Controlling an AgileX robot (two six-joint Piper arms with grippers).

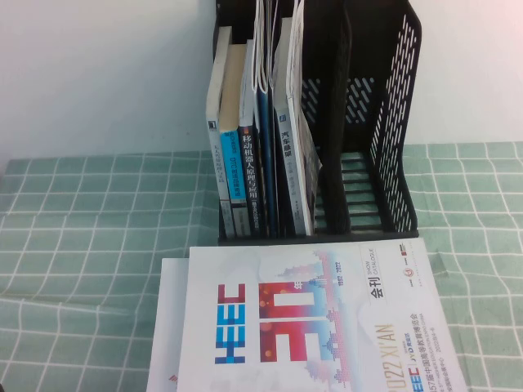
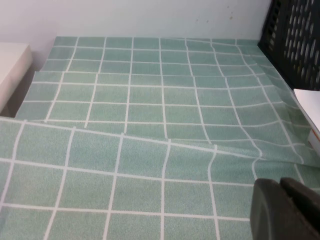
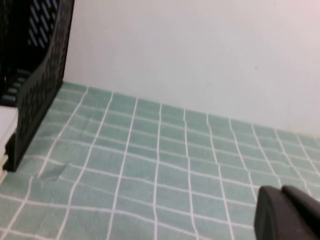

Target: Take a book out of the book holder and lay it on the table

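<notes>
Pulling the wrong volume is the main risk: the thin pale grey-white book (image 1: 301, 155) stands tightly packed among blue and white spines in the left-of-centre slots of the tall black perforated plastic book holder (image 1: 400, 122), so a grasp that lands slightly left would probably catch a neighbour. Its soft cover could also buckle or snag on a divider, and a hard tug might drag the light holder nearer. The near landing space is already taken by a flat white magazine with red and blue "HEEC 30" print (image 1: 319, 318), so the book may end up stacked on it instead of on the table with the mint-green, white-gridded cloth (image 1: 82, 245).

The book shows edge-on, upright but leaning left, its pages curling, with black Chinese characters on the cover.

The left gripper (image 2: 282, 207) hangs low over cloth left of the holder; the right gripper (image 3: 287, 212) hangs right of it. Both pincers are shut, with nothing between them.
</notes>
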